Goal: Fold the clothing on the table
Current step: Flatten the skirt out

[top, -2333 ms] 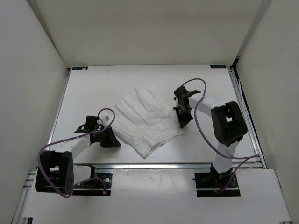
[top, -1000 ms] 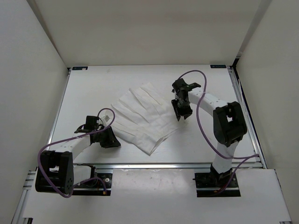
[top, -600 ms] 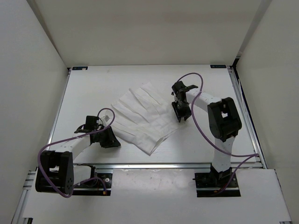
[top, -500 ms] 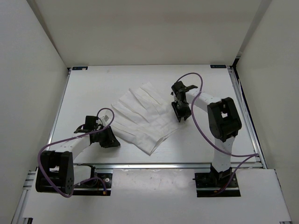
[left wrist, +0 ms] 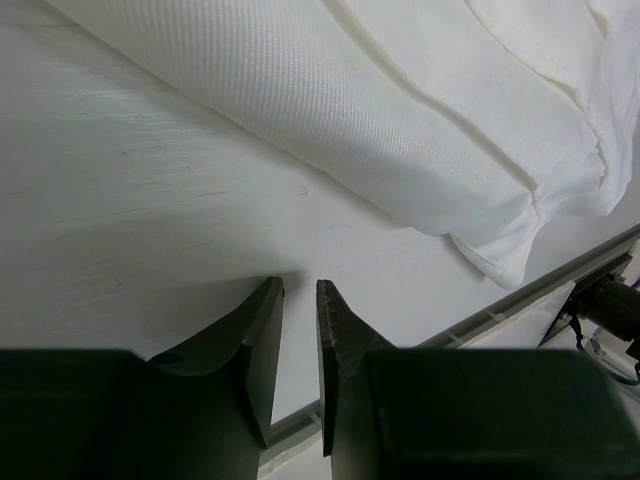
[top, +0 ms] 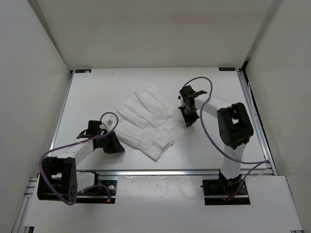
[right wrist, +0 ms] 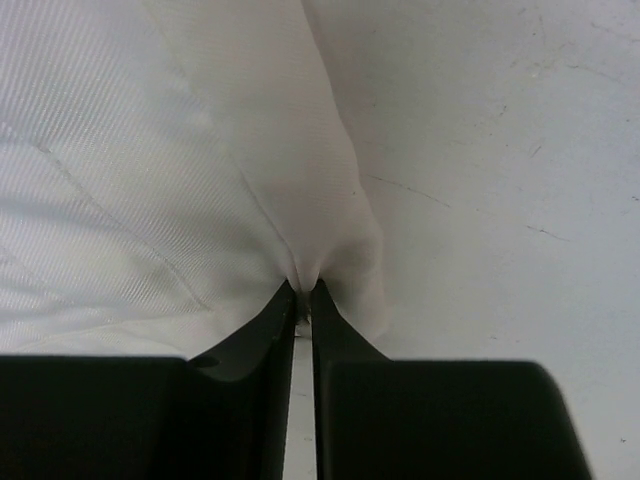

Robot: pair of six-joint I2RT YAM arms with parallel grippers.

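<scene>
The clothing (top: 150, 121), a thin white pleated fan-shaped garment, lies spread flat in the middle of the table (top: 97, 92). My right gripper (top: 188, 121) sits at its right edge, shut on a pinched ridge of fabric; in the right wrist view the clothing (right wrist: 150, 180) puckers into the right gripper (right wrist: 303, 290). My left gripper (top: 118, 148) rests low on the table just left of the garment's near-left edge. In the left wrist view the left gripper (left wrist: 298, 285) shows a narrow empty gap, and the clothing (left wrist: 400, 130) lies ahead, untouched.
An aluminium rail (top: 160, 171) runs along the near edge, also seen as the rail (left wrist: 560, 285) past the garment's corner. Plain white walls enclose the table on three sides. Purple cables (top: 206, 82) loop over both arms.
The right gripper has closed on the garment's right edge, where it stood open over it before. The garment had earlier been pushed slightly leftward. The left arm has not moved.
</scene>
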